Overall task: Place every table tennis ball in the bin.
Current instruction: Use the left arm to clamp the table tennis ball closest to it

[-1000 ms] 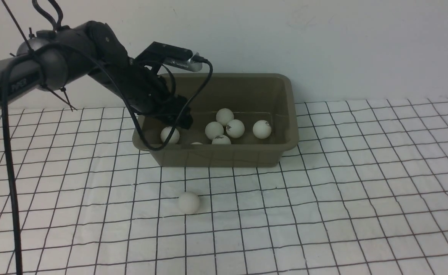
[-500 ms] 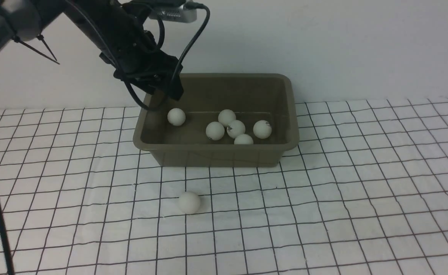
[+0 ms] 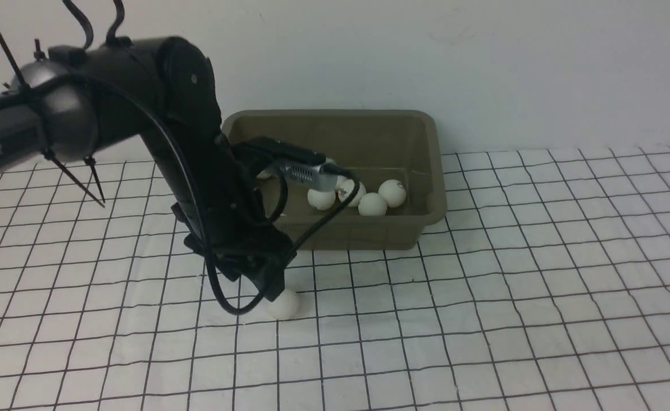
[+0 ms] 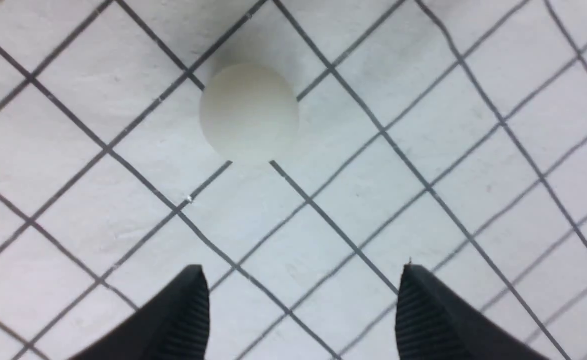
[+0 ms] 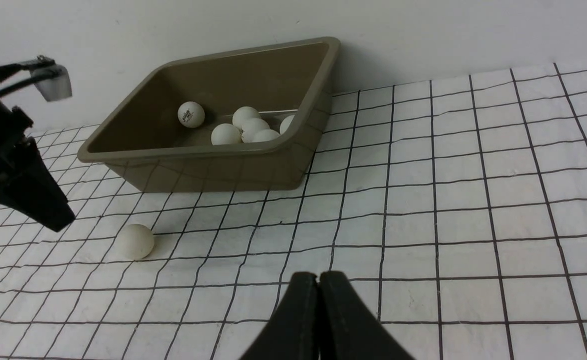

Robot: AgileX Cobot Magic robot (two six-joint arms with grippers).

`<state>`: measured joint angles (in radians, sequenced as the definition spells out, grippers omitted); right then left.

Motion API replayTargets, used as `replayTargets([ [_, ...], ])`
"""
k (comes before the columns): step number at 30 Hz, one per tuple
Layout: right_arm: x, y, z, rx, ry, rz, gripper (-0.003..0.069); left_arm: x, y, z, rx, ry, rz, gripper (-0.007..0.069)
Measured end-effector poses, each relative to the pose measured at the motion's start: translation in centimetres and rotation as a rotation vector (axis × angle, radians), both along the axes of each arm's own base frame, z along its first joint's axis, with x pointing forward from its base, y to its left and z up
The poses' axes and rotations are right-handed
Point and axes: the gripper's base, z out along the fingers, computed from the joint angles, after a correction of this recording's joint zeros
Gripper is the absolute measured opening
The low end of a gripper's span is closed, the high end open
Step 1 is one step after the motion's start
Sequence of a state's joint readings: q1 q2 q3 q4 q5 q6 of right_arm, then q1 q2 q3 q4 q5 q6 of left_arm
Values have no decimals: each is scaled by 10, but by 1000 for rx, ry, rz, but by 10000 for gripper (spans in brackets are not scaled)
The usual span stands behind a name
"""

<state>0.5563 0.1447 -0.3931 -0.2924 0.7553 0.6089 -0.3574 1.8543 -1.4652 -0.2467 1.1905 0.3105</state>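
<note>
The left black two-fingered gripper (image 4: 301, 280), its fingers spread wide and empty, hangs near the matte white ball (image 4: 249, 114) on the white grid-lined table (image 3: 483, 365), probably to collect it for the olive-brown plastic bin (image 3: 335, 233). The right black gripper (image 5: 318, 277) waits closed, seemingly unneeded.

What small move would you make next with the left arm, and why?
I'd probably ease the left gripper over the loose ball and lower it slightly: its jaws are open and empty, and the ball sits on the table, just beyond its fingertips, outside the bin.
</note>
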Motion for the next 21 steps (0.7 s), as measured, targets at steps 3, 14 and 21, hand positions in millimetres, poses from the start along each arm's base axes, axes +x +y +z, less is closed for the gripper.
replayTargets([
  [3,0,0,0,2,1,1,-18,0,0,-14,-1,-38,20,447],
  [14,0,0,0,4,2,2,-18,6,-5,-38,-43,-81,-5,471],
  [21,0,0,0,5,3,2,-18,14,-8,-55,-50,-97,-19,490],
])
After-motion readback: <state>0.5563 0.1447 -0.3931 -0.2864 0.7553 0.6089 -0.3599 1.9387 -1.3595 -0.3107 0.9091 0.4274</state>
